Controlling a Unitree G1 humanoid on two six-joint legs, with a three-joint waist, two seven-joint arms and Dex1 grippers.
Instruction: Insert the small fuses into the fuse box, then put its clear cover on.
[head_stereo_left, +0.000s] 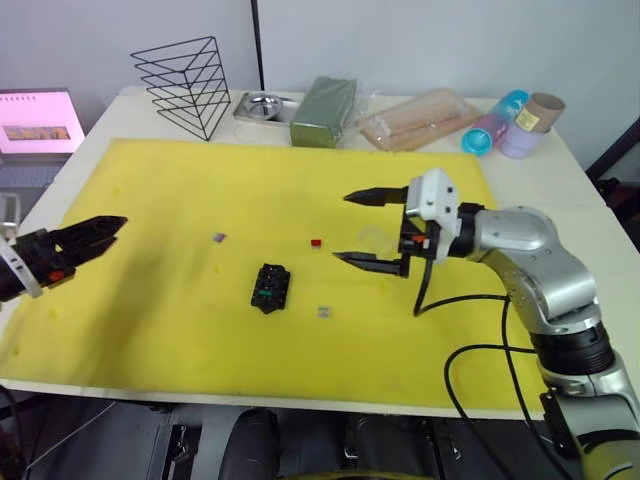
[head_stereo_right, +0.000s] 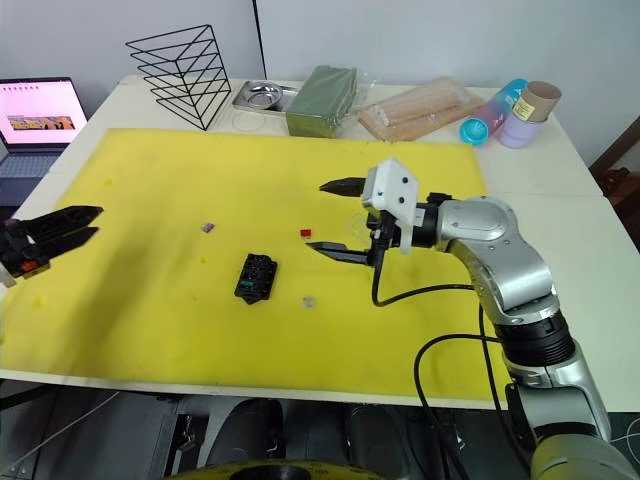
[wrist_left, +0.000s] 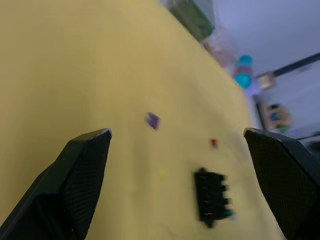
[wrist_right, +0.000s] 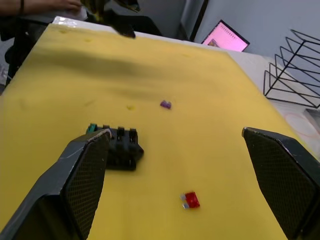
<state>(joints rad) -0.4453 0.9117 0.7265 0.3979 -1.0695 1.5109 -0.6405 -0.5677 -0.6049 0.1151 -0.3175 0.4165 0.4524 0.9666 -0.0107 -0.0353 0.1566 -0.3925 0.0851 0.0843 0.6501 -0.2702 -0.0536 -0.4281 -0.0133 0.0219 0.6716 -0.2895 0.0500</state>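
The black fuse box lies near the middle of the yellow mat, with a green fuse showing at one end. A purple fuse lies to its far left, a red fuse to its far right, and a pale grey fuse close on its near right. The clear cover shows faintly on the mat between the fingers of my right gripper, which hangs open just right of the red fuse. My left gripper is open and empty over the mat's left edge.
Along the table's far edge stand a black wire rack, a metal tray, a dark green block, a packet of wooden sticks and some tubes. A laptop sits far left. A person's hand shows beyond the mat.
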